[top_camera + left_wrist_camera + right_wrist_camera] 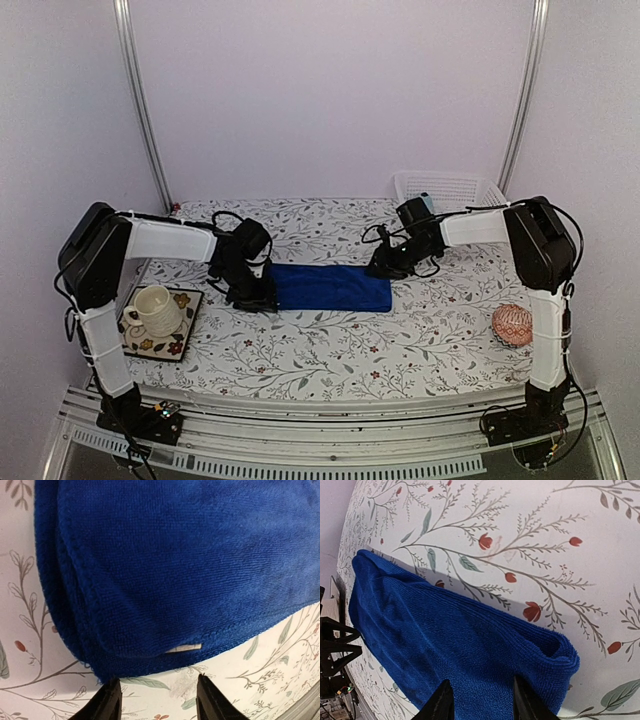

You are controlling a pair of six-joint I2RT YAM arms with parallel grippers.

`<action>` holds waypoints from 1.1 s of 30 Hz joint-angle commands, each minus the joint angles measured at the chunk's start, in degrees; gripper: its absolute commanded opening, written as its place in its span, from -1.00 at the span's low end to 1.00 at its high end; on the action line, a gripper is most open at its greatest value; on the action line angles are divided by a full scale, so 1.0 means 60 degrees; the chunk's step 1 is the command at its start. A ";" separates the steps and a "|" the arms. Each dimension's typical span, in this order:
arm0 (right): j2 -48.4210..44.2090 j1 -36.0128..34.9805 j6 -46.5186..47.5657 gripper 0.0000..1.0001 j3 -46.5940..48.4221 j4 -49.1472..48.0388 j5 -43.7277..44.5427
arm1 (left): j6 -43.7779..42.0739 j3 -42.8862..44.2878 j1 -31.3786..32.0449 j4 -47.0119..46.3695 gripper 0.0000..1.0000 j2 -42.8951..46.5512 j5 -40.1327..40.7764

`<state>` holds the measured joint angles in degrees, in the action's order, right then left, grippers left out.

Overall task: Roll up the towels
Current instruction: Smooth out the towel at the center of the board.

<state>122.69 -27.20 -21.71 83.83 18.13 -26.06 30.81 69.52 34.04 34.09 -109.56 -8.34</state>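
A royal-blue towel lies folded flat in the middle of the flowered tablecloth, long side running left to right. My left gripper sits at its left end. In the left wrist view the jaws stand open over bare cloth, just short of the towel's hem, where a small white tag peeks out. My right gripper is at the towel's right end. In the right wrist view its fingers are apart over the flat top layer of the towel, close to the folded end.
A white cup on a patterned coaster stands at the front left. A round pink-red patterned ball lies at the right by the right arm. A white basket stands at the back right, with a bit of light blue at its rim.
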 commanded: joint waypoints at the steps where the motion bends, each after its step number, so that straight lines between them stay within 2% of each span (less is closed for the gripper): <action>1: 0.0205 0.0072 -0.0045 -0.17 0.0033 0.0360 0.0452 | 0.0094 -0.0190 -0.0241 0.0133 0.03 0.0284 0.0109; 7: 0.0084 0.0095 -0.0040 -0.16 0.0054 0.0516 0.0215 | -0.0146 0.0023 -0.0327 0.0215 0.03 0.1180 -0.0022; 14: -0.0404 0.0095 0.0079 -0.15 0.0261 0.0476 -0.0385 | -0.0397 0.1203 -0.0341 0.0080 0.09 0.1671 -0.0283; 18: -0.0371 0.0109 0.0240 -0.13 0.0412 0.0597 -0.0317 | -0.0433 0.1884 -0.0641 -0.0162 0.17 0.0903 -0.0464; 26: -0.0084 0.0146 0.0308 -0.12 0.0420 0.0583 -0.0239 | -0.1351 0.3246 -0.1288 -0.0367 0.16 -0.1382 -0.0060; 33: 0.0124 0.0241 0.0363 -0.12 0.0432 0.0690 -0.0142 | -0.1641 0.3204 -0.1594 -0.0665 0.09 -0.1825 -0.0274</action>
<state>122.98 -26.33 -20.47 85.01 21.52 -27.53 23.22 87.96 25.21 31.88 -121.67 -9.65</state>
